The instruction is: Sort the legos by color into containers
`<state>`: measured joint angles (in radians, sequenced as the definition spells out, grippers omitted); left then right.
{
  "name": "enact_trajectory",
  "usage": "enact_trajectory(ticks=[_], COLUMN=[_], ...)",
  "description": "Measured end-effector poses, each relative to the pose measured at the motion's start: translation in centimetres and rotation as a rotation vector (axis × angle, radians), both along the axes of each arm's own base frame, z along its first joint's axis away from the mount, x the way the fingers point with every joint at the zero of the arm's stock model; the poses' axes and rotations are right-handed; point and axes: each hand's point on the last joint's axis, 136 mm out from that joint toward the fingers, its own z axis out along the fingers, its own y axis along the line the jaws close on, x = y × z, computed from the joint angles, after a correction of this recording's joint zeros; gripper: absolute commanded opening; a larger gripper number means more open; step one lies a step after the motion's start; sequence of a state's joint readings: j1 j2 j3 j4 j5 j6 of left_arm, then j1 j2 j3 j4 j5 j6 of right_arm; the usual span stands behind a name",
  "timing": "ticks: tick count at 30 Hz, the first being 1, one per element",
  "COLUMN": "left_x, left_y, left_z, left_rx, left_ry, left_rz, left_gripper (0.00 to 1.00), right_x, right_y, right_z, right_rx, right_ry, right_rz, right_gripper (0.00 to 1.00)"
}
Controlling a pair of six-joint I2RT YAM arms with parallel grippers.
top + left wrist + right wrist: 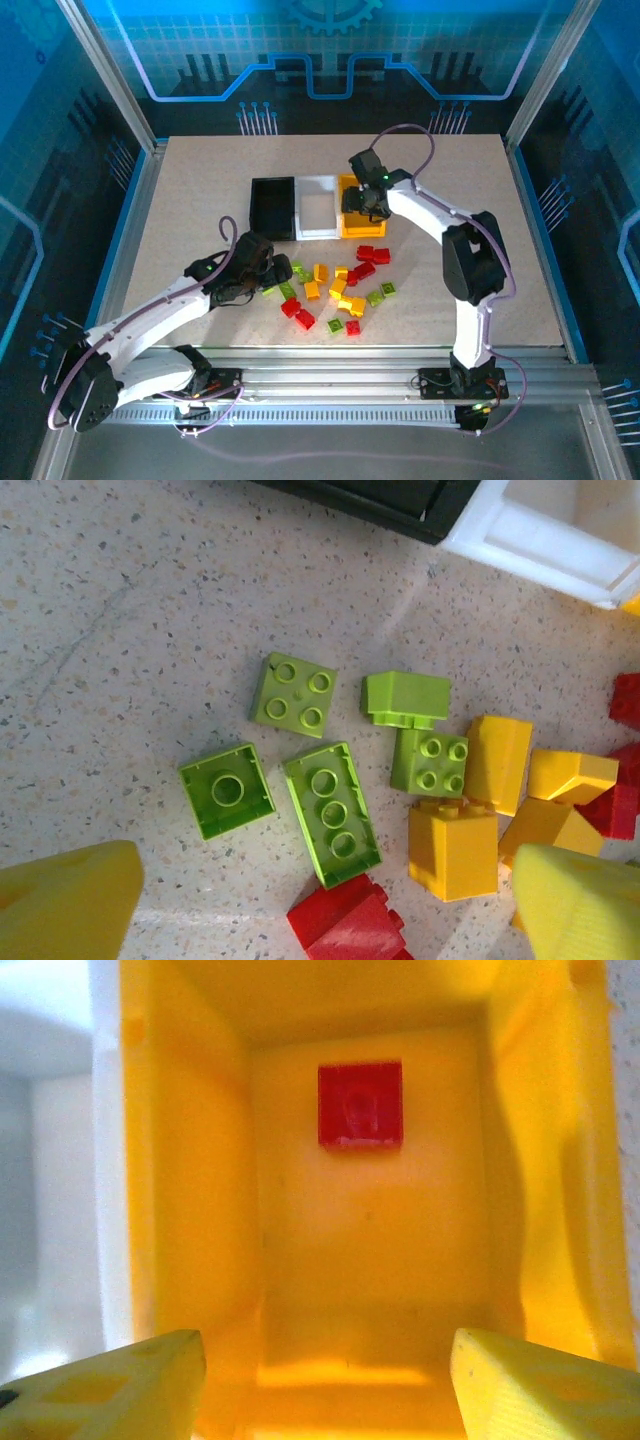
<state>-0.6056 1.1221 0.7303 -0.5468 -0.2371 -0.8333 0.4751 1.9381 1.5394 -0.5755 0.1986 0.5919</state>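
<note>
The legos (330,285) lie in a loose pile of red, yellow and lime green bricks on the table in front of three containers: black (272,205), white (318,208) and yellow (352,230). My left gripper (275,270) hovers open over the pile's left end. Between its fingers (60,900) lie a long green brick (333,812), a square green one (227,790) and a red brick (350,925). My right gripper (362,200) hangs open over the yellow container (190,1160), nothing between its fingers (545,1385). One red brick (360,1105) lies on that bin's floor.
The black bin's edge (370,495) and the white bin's corner (540,530) are just beyond the green bricks. Yellow bricks (452,848) crowd the right side of the left gripper's reach. Bare tabletop (200,190) spreads to the left of the bins.
</note>
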Motion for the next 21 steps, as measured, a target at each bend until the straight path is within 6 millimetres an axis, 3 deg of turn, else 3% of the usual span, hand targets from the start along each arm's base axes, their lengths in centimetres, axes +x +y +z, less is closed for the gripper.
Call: enact_trajectory(ticks=[5,10,13,21], left_x=[-0.1,0.0,0.4,1.1], left_y=[0.2,0.5,0.5,1.1], left_z=[-2.5,-5.3,-6.1,-6.8], left_rx=[0.059,0.112,0.121,0.148], left_ry=[0.089,0.159,0.161,0.146], left_rz=[-0.002,-0.003,0.001,0.028], left_gripper=[0.79,0.71,0.62,0.59], right_x=[-4.0,-6.7,-7.7,-8.5], right_y=[-0.8,-2.0,-2.5,-3.0], right_z=[2.4,2.6,2.4,3.7], right_rx=[0.033,0.042,0.039,0.057], right_ry=[-0.034,-0.038,-0.033,-0.07], right_rz=[0.027,0.035,0.035,0.035], right_gripper=[0.7,0.7,0.7,0.7])
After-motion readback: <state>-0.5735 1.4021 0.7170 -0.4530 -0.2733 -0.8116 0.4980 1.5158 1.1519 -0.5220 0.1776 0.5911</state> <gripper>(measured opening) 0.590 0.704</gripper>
